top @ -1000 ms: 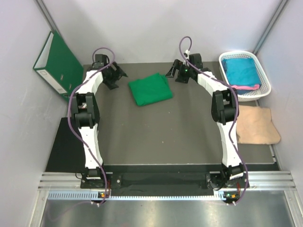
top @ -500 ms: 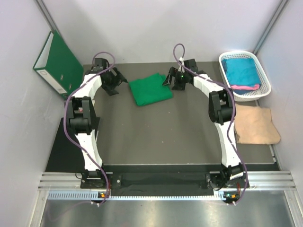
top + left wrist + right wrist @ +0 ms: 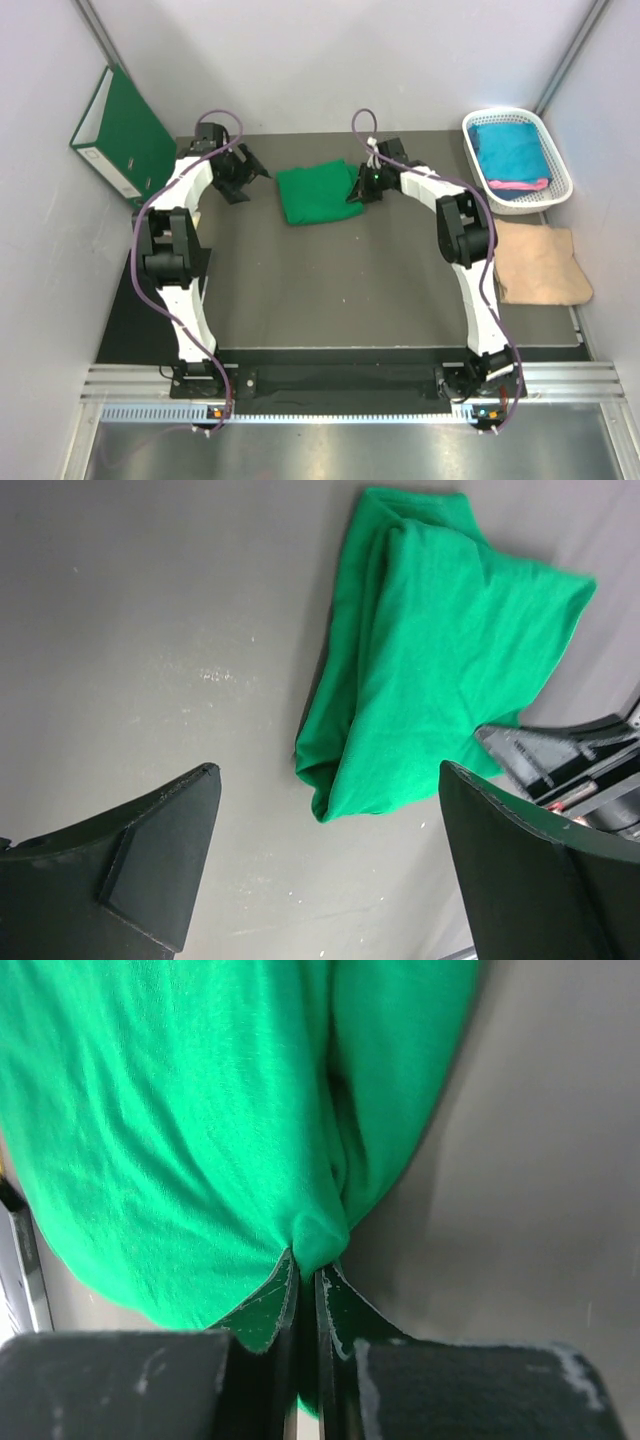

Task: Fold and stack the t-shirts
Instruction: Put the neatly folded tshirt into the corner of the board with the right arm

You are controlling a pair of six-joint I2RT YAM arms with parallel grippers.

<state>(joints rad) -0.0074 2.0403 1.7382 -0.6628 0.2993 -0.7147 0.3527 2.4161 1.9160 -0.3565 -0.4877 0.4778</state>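
1. Top view: the bright green t-shirt [image 3: 318,193] lies folded at the far middle of the table [image 3: 330,290]. The teal t-shirt [image 3: 508,148] and the pink t-shirt [image 3: 522,184] sit in the white basket [image 3: 556,150] at the far right. The right gripper [image 3: 357,190] is at the green shirt's right edge, and the left gripper [image 3: 252,175] is near its left edge but apart from it. With only one side held, a lift or drag would probably let the free side trail and undo the fold.

2. Left wrist view: the left gripper [image 3: 330,770] is spread wide and holds nothing. The green shirt [image 3: 430,670] lies beyond its fingers [image 3: 160,860], with its layered edge facing them. If this arm closes in too high or too shallow, it may catch just the top layer and peel the bundle apart.

3. Right wrist view: the right gripper [image 3: 305,1270] is pressed together on a small tuck of the green shirt [image 3: 180,1110], right at the fingertips [image 3: 265,1310].
   - The bite is shallow, and I cannot tell how many layers it holds.
   - A quick pull could slip the cloth out.
   - It could also drag one layer away from the rest, so the fold opens and the shirt bunches.
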